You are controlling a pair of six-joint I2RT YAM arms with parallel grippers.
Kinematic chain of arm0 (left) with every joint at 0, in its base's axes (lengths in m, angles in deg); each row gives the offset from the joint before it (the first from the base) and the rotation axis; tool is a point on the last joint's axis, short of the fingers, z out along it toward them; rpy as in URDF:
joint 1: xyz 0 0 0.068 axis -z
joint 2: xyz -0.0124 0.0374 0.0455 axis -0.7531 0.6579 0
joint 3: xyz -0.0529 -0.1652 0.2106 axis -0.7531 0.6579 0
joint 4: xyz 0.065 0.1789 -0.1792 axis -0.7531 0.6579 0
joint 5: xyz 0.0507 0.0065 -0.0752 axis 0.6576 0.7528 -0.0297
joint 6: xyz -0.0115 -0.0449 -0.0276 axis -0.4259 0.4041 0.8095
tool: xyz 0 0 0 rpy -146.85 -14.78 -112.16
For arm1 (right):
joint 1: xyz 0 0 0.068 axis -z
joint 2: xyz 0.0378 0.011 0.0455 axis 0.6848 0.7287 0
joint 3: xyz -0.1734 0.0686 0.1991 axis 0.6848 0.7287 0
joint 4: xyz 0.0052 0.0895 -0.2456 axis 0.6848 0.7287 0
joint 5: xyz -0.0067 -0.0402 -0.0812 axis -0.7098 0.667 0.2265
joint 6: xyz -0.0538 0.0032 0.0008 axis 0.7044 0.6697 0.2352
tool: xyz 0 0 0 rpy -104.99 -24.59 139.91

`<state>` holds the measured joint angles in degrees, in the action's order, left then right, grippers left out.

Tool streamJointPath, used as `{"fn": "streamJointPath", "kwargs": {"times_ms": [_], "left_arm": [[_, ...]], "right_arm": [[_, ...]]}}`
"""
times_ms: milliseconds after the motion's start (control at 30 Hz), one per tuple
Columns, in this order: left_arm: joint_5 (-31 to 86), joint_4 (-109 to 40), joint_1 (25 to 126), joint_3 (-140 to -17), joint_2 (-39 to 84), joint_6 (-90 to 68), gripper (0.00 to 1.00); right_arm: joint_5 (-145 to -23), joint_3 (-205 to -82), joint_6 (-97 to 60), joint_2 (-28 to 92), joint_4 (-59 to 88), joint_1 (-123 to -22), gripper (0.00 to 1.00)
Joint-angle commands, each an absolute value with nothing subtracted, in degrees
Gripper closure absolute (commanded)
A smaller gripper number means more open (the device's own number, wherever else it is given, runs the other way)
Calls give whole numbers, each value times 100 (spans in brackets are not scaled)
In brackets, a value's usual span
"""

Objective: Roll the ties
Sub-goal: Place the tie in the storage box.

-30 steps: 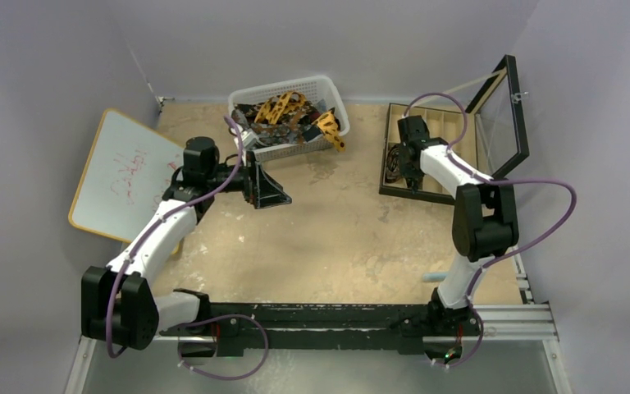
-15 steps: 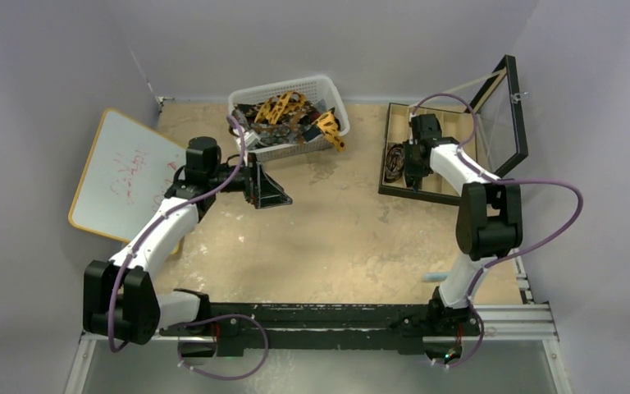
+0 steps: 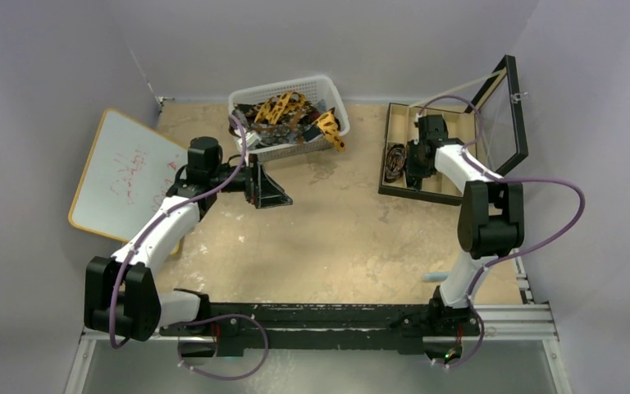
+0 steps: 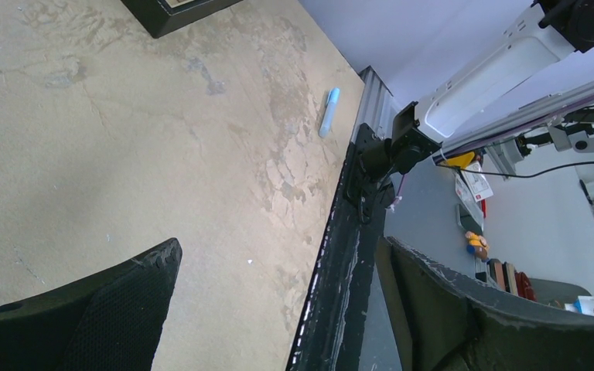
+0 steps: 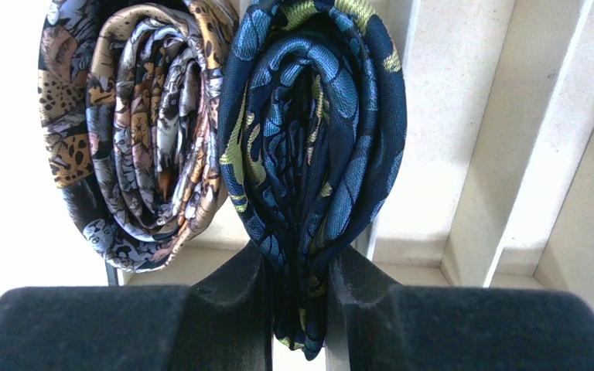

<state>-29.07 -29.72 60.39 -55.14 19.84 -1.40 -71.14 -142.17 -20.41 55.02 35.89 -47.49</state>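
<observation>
The right gripper is pinched tight on a rolled navy tie. Its two black fingers squeeze the near end of the roll, so the roll looks long and thin. The tie is dark blue with light blue and a little yellow-green in it. Just to its left sits a second roll, a brown tie with spots and gold bits. The two rolls touch side by side.

Both rolls are in a box at the far right of the table. The box has pale walls inside that split it into slots. From above, the navy roll is only a dark blob under the gripper, so the slot seems to be on the left side of the box, but it is hard to tell. The glass lid stands open on the right.

The left gripper is wide open. It hangs well above the table, just near of a white basket, and the wrist camera sees bare table between its fingers.

More ties lie in a messy heap in the basket at the far edge. One orange tie hangs over the near rim.

A white board lies at the far left, and a blue pen lies by the rail, near the right arm's base.
</observation>
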Motion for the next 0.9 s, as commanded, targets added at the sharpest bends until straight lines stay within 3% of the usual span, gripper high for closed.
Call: {"fn": "streamJointPath", "kwargs": {"times_ms": [0,233,867], "left_arm": [[-3081,-3071,6020,-5523,1986,-240,5],[-3131,-3178,6020,-5499,2030,-176,5],[-3183,-3165,6020,-5508,1996,-185,5]], "right_arm": [[-7402,-14104,-2188,5452,3466,-4625,100],[-7591,-13994,-2308,5109,3316,-4332,100],[-7760,-14483,-2097,5936,3997,-4331,100]]}}
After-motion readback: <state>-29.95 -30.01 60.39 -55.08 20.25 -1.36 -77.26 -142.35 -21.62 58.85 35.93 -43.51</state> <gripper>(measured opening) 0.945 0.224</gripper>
